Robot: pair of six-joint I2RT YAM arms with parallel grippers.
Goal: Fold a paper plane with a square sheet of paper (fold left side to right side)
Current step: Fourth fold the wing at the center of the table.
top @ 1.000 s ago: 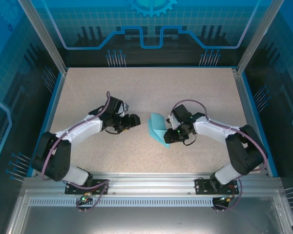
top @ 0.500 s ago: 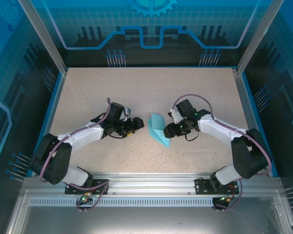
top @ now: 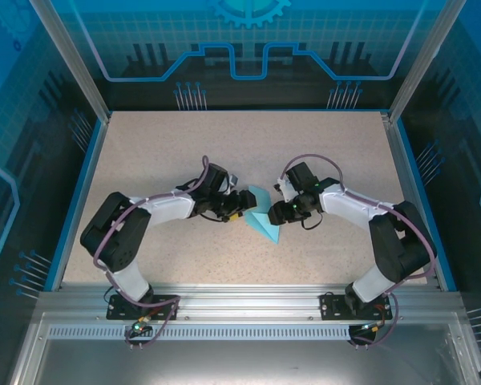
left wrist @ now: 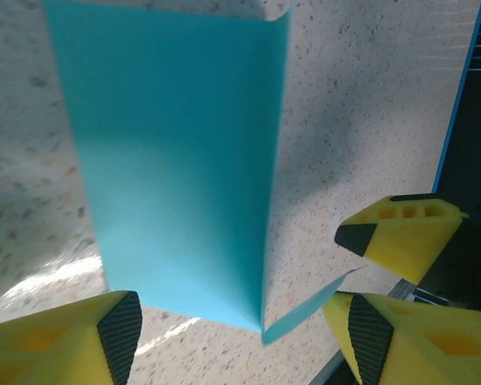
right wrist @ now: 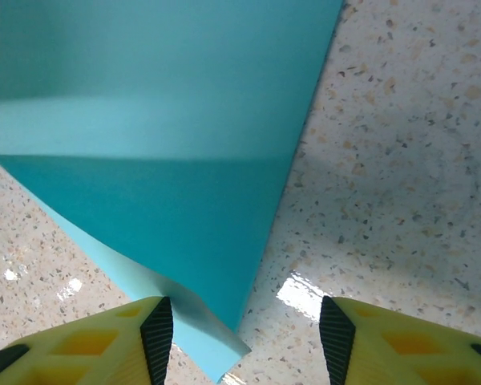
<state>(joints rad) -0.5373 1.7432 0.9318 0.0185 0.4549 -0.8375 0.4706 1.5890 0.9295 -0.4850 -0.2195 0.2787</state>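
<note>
Creased square sheet of paper [top: 263, 220] on worktop [top: 329, 152]; left end effector [left wrist: 240, 341] wide, sheet just ahead of it; right end effector [right wrist: 247, 341] wide, sheet's corner between its fingers.

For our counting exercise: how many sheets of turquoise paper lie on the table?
1. The creased turquoise paper sheet lies mid-way across the table, between the left end effector and the right end effector. A second sheet directly beneath it would be hidden.
</note>
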